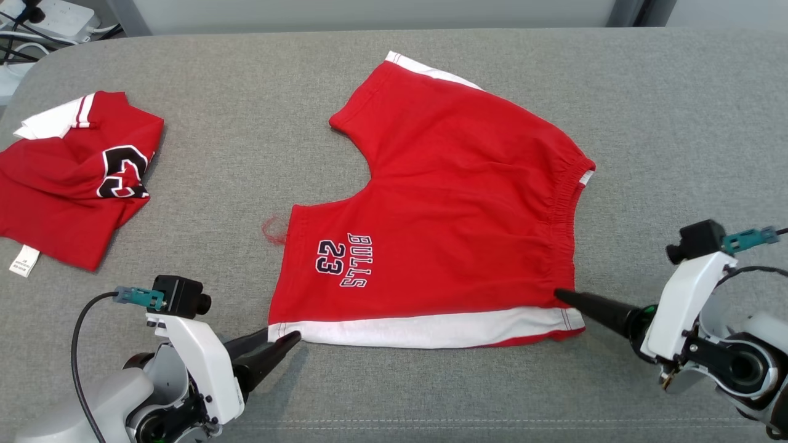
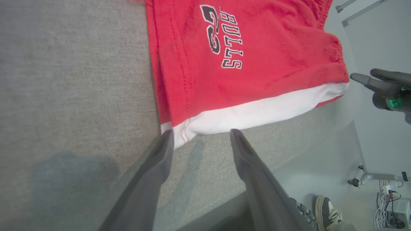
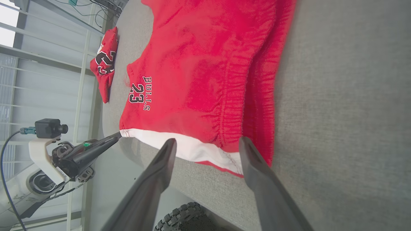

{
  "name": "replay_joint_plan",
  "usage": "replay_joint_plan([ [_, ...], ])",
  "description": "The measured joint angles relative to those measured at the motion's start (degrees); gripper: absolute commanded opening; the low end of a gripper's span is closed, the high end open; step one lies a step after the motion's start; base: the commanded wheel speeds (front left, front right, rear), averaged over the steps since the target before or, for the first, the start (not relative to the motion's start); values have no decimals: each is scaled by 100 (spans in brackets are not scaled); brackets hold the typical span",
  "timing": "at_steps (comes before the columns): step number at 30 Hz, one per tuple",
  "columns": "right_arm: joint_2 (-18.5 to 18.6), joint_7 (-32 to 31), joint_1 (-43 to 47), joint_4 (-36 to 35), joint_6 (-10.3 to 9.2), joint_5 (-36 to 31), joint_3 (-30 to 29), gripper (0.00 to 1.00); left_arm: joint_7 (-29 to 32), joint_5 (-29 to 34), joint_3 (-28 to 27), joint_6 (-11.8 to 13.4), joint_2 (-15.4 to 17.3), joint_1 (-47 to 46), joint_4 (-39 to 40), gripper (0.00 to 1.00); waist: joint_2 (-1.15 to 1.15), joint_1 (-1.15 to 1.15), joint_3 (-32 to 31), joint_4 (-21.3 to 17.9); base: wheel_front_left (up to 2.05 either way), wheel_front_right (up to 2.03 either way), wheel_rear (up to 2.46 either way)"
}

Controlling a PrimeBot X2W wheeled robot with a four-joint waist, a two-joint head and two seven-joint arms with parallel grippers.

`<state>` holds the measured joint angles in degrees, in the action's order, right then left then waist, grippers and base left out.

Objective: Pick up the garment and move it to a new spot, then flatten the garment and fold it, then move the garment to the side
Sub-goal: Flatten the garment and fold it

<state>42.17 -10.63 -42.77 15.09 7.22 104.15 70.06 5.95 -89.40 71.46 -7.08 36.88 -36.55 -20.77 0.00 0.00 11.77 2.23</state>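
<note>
Shorts lie flat in the middle of the grey table — long way runs side to side, waist at the robot's right, legs pointing left. Left gripper is by the leg corner and right gripper by the waist corner — both jaws wide, holding nothing.

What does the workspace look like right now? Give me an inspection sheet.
Surface: grey padded table.
Job's things: red shorts spread flat, waistband toward the robot's right.
Clutter: crumpled red jersey at far left.
Hands: left hand open at hem corner; right hand open at waistband corner.
Cables: power strip and leads beyond the table's far-left corner.
Surroundings: a person's shoe and a tyre below the table edge.
</note>
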Motion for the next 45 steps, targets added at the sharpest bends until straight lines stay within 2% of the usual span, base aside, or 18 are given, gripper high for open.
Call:
replay_joint_plan([
  [5,74,389,-1,-65,0,-191,-159,100,-414,216,-32,0,31,-6,31,100,0,0,-30,14,0,0,0],
  [10,122,1386,-1,171,0,-662,-428,100,-1354,668,-165,0,41,-30,-35,100,0,0,-119,9,0,0,0],
  [14,-44,2191,44,468,0,-942,-614,100,-1883,857,-325,0,-15,-29,-300,100,0,0,-223,-8,0,0,0],
  [17,-198,2423,214,722,0,-1201,-803,100,-2020,1040,-634,0,-144,-8,-579,100,0,0,-328,-27,0,0,0],
  [20,-379,2439,374,1066,0,-1683,-1261,100,-2020,1523,-1281,0,-358,103,-776,100,0,0,-431,-52,0,0,0],
  [24,-776,2482,685,1346,0,-2613,-2472,100,-2036,2309,-2383,0,-745,572,-809,100,0,0,-564,-94,0,0,0],
  [31,-1546,2486,1651,1296,0,-4265,-4084,100,-2036,3521,-3639,0,-1321,1414,-805,100,0,0,-800,-146,0,0,0],
  [39,-2191,2486,2449,1093,0,-5856,-5363,100,-2036,4654,-4900,23,-1824,2085,-675,100,0,0,-1076,-133,0,0,0],
  [41,-2338,2486,2597,1020,0,-6170,-5564,100,-2035,5066,-5146,73,-1904,2230,-563,100,0,0,-1115,-125,0,0,0],
  [42,-2493,2486,2710,969,0,-6451,-5772,100,-2036,5427,-5458,140,-2014,2377,-427,100,0,0,-1137,-121,0,0,0],
  [45,-2685,2486,2836,912,0,-6890,-6090,100,-2036,5890,-5836,171,-2185,2578,-278,100,0,0,-1163,-121,0,0,0],
])
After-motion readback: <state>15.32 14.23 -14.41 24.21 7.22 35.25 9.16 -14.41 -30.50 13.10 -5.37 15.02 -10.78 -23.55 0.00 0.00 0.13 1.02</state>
